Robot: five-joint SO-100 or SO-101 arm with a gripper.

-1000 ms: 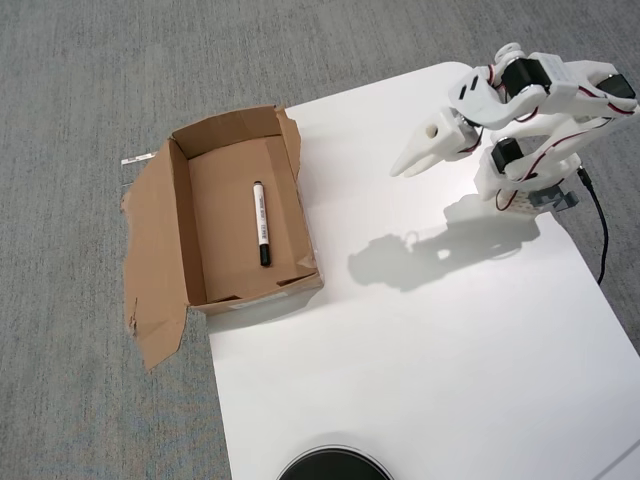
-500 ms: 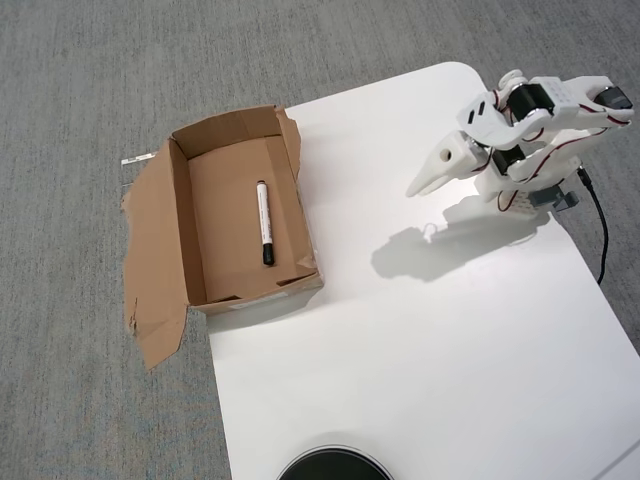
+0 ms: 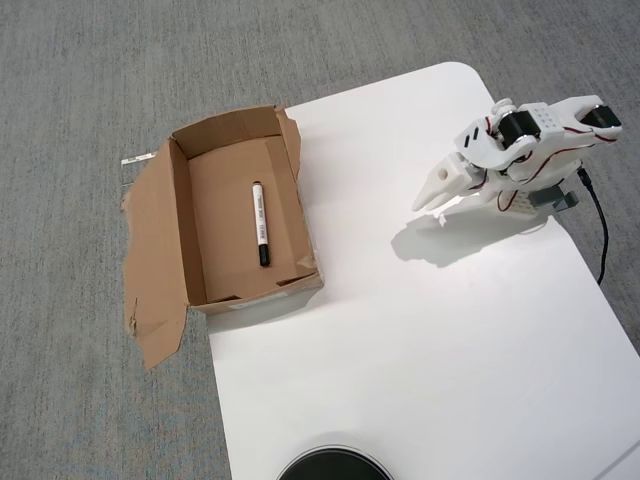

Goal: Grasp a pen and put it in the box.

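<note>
The pen (image 3: 261, 224) lies flat on the floor of the box (image 3: 180, 230), roughly lengthwise, its black cap toward the near short wall and its other end toward the middle; it touches neither long wall. The box sits at the left edge of the white counter (image 3: 420, 340), partly overhanging onto the grey carpet (image 3: 80, 90), with its torn flap (image 3: 150, 270) sticking out in the air above the carpet along the left long side.

Judged from how things lie, the task looks done: the pen is inside the box and nothing else waits on the counter to be picked up; what is left, at most, is for the arm to settle into a resting pose. The end effector (image 3: 432, 200) hangs near the far right edge of the counter, well apart from the box, folded in close to the arm's base (image 3: 540, 195) and pointing down and to the left; it holds nothing, and its fingers are partly open, though the overhead angle makes the gap hard to see.

A dark round object (image 3: 333, 466) is cut off by the bottom edge, so what it is cannot be told; the small print on the pen is too fine to read; a thin pale strip (image 3: 138, 158) lies on the carpet beside the box's far left corner, unidentifiable.
</note>
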